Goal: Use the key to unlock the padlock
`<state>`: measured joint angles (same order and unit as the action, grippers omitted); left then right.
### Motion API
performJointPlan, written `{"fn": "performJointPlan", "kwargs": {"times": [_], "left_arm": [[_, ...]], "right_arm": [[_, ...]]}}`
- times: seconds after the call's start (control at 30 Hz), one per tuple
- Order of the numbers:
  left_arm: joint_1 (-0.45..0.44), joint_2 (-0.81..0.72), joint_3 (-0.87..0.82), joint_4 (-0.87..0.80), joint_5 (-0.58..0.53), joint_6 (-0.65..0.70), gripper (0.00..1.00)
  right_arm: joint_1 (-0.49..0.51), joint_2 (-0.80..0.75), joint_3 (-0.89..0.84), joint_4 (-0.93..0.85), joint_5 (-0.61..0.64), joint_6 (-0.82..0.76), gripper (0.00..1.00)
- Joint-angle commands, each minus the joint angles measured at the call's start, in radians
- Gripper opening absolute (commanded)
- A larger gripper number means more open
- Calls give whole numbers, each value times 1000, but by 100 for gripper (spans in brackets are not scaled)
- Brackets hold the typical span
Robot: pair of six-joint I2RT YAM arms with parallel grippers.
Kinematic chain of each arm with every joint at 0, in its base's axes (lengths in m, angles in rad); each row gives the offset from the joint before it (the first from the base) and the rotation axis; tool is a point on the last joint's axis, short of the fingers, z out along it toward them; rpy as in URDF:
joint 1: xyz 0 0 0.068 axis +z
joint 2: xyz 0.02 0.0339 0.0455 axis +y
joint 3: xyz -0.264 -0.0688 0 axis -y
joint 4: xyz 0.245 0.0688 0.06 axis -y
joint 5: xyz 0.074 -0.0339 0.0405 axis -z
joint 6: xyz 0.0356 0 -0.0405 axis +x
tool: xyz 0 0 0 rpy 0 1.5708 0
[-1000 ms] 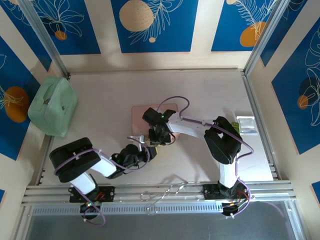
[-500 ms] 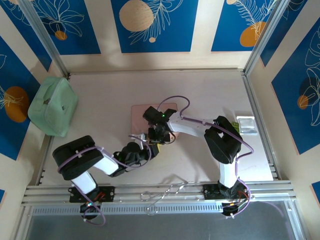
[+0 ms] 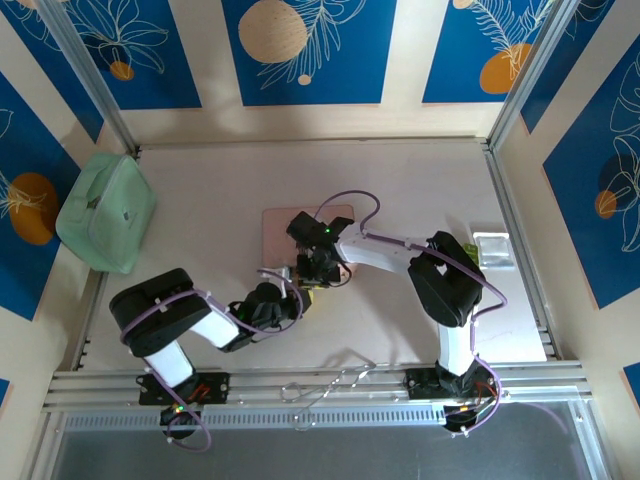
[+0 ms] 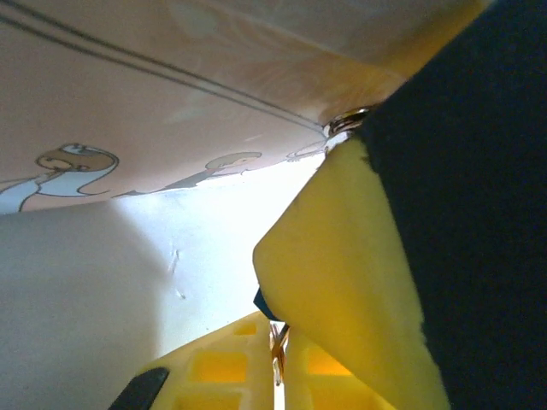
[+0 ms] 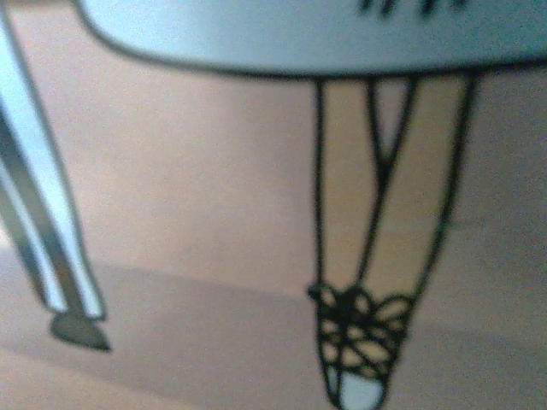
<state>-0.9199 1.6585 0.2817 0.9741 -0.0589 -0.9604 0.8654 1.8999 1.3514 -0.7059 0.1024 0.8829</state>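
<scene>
Silvery padlock (image 4: 344, 125), glimpsed at the pink tin's (image 3: 285, 228) near edge, is judged tiny, light, rigid, slippery, best pinched across its body; left gripper (image 3: 292, 292) is clamped on a sliver, likely the key (image 4: 278, 346); right gripper's state cannot be told.

Left gripper (image 4: 275, 331): yellow fingers (image 4: 218, 376) closed, a thin metal sliver (image 4: 278, 350) showing between them. Behind, an illustrated pink tin (image 4: 171, 94); a metal ring (image 4: 346, 122) shows beside the right gripper's yellow finger (image 4: 342, 282).
</scene>
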Motion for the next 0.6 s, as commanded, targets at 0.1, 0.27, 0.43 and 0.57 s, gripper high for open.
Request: {"fn": "performJointPlan", "kwargs": {"times": [0.1, 0.27, 0.43, 0.57], "left_arm": [[7, -49, 23, -93, 9, -17, 0], [7, -62, 27, -96, 24, -29, 0], [7, -62, 18, -33, 57, -51, 0], [8, -54, 6, 41, 79, -86, 0]], "right_arm": [[13, -48, -81, 60, -29, 47, 47], [37, -174, -199, 192, 62, 84, 58], [57, -347, -415, 424, 147, 129, 66], [62, -456, -552, 588, 169, 146, 68]]}}
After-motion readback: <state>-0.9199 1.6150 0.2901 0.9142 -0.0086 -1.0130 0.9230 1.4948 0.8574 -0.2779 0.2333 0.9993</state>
